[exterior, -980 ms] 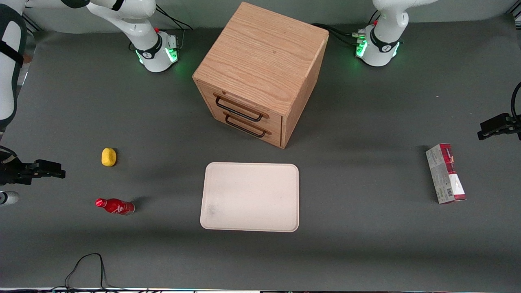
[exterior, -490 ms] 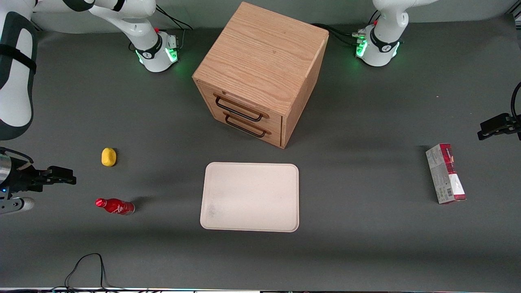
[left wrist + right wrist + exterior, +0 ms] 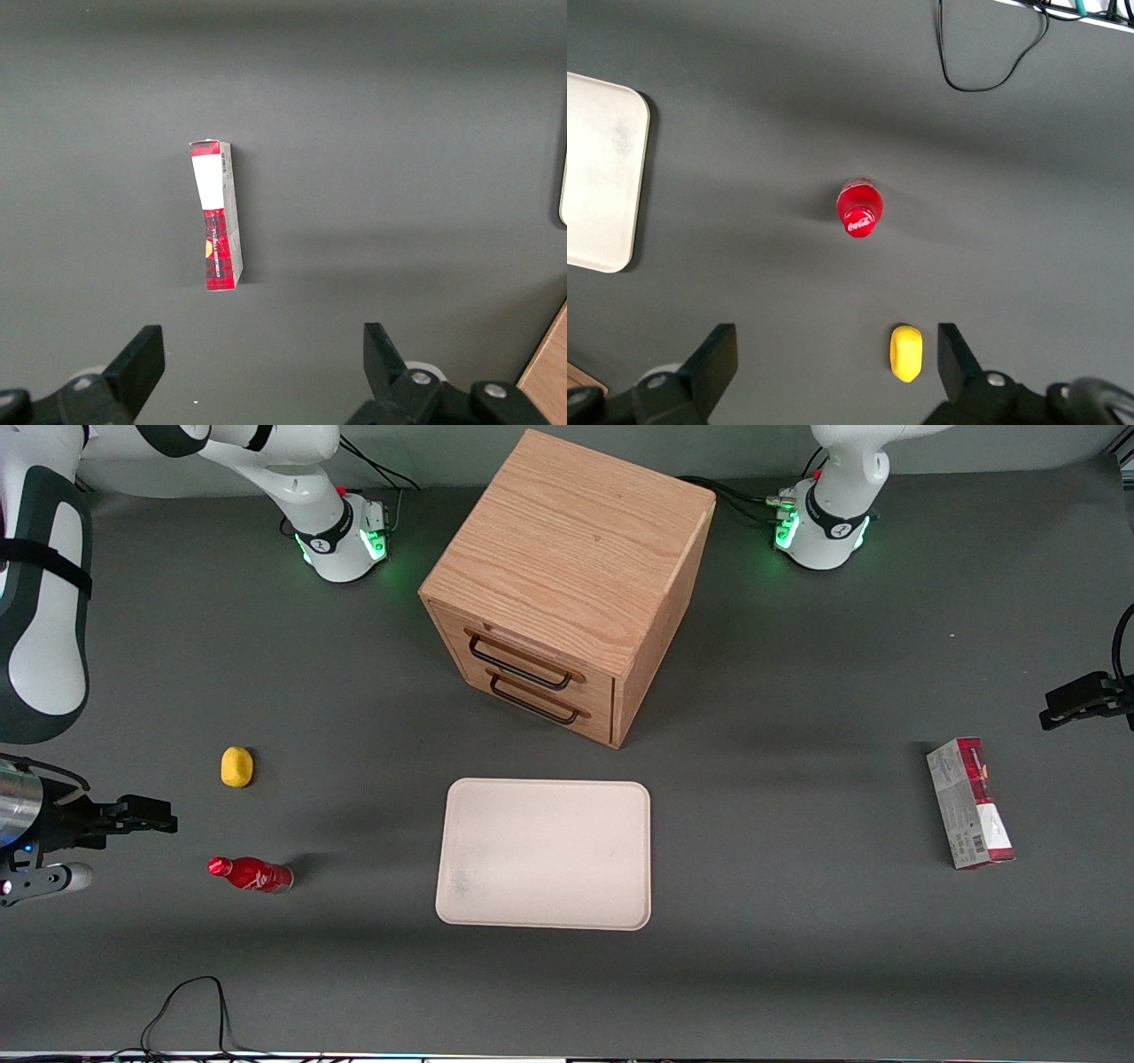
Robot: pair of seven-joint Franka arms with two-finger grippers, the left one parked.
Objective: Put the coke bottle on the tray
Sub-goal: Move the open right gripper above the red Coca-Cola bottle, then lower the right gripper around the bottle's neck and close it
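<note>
The coke bottle (image 3: 251, 874), small and red with a red cap, stands upright on the grey table toward the working arm's end. In the right wrist view I see it from above, cap up (image 3: 859, 211). The cream-white tray (image 3: 545, 855) lies flat in front of the wooden cabinet, and one end of it shows in the right wrist view (image 3: 598, 168). My right gripper (image 3: 149, 818) hangs well above the table, out past the bottle toward the working arm's end. It is open and empty, with its jaws wide apart (image 3: 837, 359).
A yellow lemon-like object (image 3: 236, 767) lies farther from the front camera than the bottle, and also shows in the right wrist view (image 3: 905, 353). A wooden two-drawer cabinet (image 3: 567, 584) stands mid-table. A red-and-grey carton (image 3: 970, 803) lies toward the parked arm's end. A black cable (image 3: 186, 1010) loops near the front edge.
My right gripper has moved in from the table's end toward the bottle. The bottle, tray and other objects have not moved.
</note>
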